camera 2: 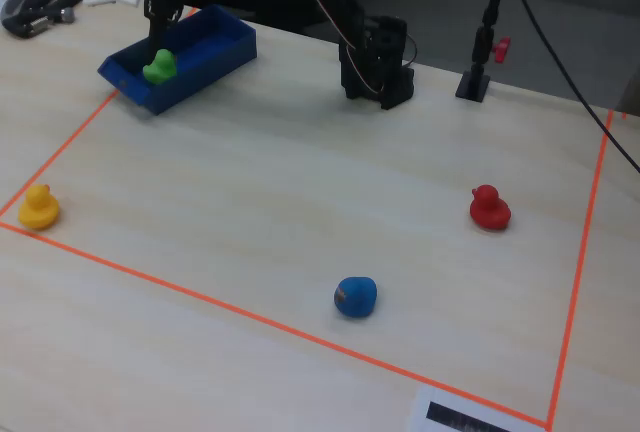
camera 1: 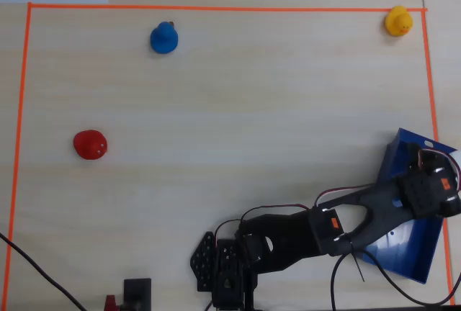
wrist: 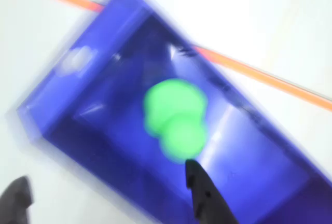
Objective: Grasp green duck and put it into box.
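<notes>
Four ducks visible: green duck (camera 2: 158, 65) lies inside box (camera 2: 225, 50), on blue floor, free of fingers; wrist view shows it blurred (wrist: 174, 117) between box walls (wrist: 67, 105). Fingers (wrist: 106, 193) apart, hovering above box, dark tips at lower edge of wrist view, nothing between them. Overhead view: arm reaches right over box (camera 1: 418, 250), duck hidden beneath it. Yellow duck (camera 1: 398, 21) at tape corner, blue duck (camera 1: 164, 37) and red duck (camera 1: 91, 144) well apart on worktop (camera 1: 238, 109) inside orange tape outline (camera 1: 216, 8)
</notes>
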Robot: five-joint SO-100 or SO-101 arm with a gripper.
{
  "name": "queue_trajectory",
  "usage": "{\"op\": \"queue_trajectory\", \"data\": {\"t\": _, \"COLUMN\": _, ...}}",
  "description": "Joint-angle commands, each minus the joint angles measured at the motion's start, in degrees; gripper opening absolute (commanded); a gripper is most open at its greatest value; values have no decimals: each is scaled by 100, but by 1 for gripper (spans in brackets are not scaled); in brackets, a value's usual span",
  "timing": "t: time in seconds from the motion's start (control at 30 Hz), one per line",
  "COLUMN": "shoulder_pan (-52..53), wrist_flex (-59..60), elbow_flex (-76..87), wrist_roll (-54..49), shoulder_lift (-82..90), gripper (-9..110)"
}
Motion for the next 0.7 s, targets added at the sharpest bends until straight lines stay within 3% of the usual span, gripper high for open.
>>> {"op": "queue_trajectory", "data": {"t": 0.0, "shoulder_pan": -1389, "wrist_flex": 79, "elbow_flex": 615, "wrist_roll": 1151, "shoulder_lift": 2540, "gripper": 25}}
{"op": "queue_trajectory", "data": {"t": 0.1, "shoulder_pan": -3243, "wrist_flex": -176, "elbow_flex": 2127, "wrist_roll": 1521, "shoulder_lift": 4087, "gripper": 14}}
{"op": "queue_trajectory", "data": {"t": 0.2, "shoulder_pan": -5001, "wrist_flex": -1274, "elbow_flex": 4421, "wrist_roll": 1389, "shoulder_lift": 5528, "gripper": 5}}
{"op": "queue_trajectory", "data": {"t": 0.33, "shoulder_pan": -6302, "wrist_flex": -3120, "elbow_flex": 7796, "wrist_roll": 606, "shoulder_lift": 7444, "gripper": 0}}
{"op": "queue_trajectory", "data": {"t": 0.5, "shoulder_pan": -7251, "wrist_flex": -2663, "elbow_flex": 10450, "wrist_roll": 105, "shoulder_lift": 9387, "gripper": 0}}
{"op": "queue_trajectory", "data": {"t": 0.67, "shoulder_pan": -7611, "wrist_flex": -853, "elbow_flex": 11760, "wrist_roll": 79, "shoulder_lift": 10995, "gripper": 0}}
